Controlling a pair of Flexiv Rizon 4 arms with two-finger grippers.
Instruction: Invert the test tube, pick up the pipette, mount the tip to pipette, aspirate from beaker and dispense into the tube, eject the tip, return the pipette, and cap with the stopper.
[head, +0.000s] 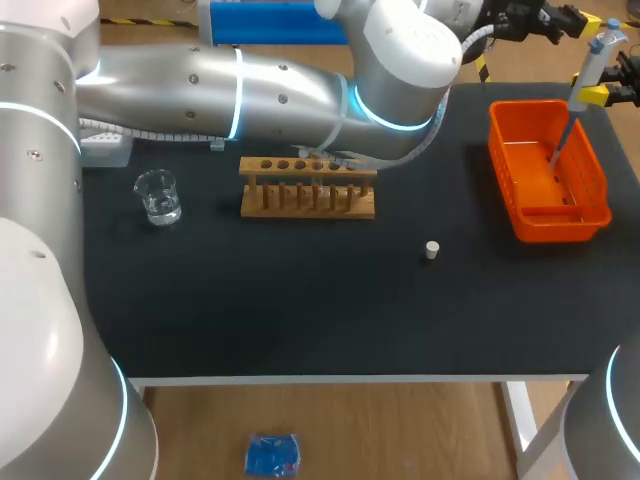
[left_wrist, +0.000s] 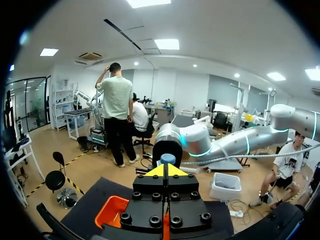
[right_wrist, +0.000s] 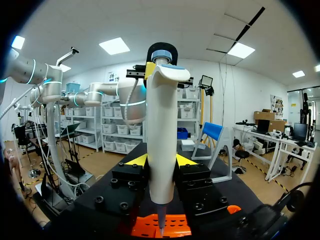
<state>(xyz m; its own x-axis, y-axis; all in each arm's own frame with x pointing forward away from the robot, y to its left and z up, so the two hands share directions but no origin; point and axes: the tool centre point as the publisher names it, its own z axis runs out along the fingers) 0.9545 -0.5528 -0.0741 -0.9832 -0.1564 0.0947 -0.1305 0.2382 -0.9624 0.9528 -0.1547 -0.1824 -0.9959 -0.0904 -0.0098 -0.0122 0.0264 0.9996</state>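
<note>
Right hand is gripping the pipette by its body. Both yellow fingers are pressing it from two sides and holding it upright over the orange bin. Left hand is sitting at the pipette's head, fingers closed tip to tip with nothing between them. The blue plunger knob is sitting just ahead of them; touching or not, cannot tell.

Progress, as judged: with the pipette out over the bin, this is looking like the tip-ejecting step. Whether liquid is already sitting in the test tube, cannot tell; I am not picking the tube out for certain near the left arm. Test tube rack is standing mid-surface. Beaker, holding clear liquid, is standing well off to the rack's left. Stopper is lying loose on the black surface, so capping is waiting, and so is returning the pipette.

Views:
- Head view alone is giving rack, beaker and stopper.
- Right wrist view is showing the grip and the thin lower end hanging over the bin; tip on or off, too small to say.
- Left wrist view alone is showing the closed fingers.
</note>
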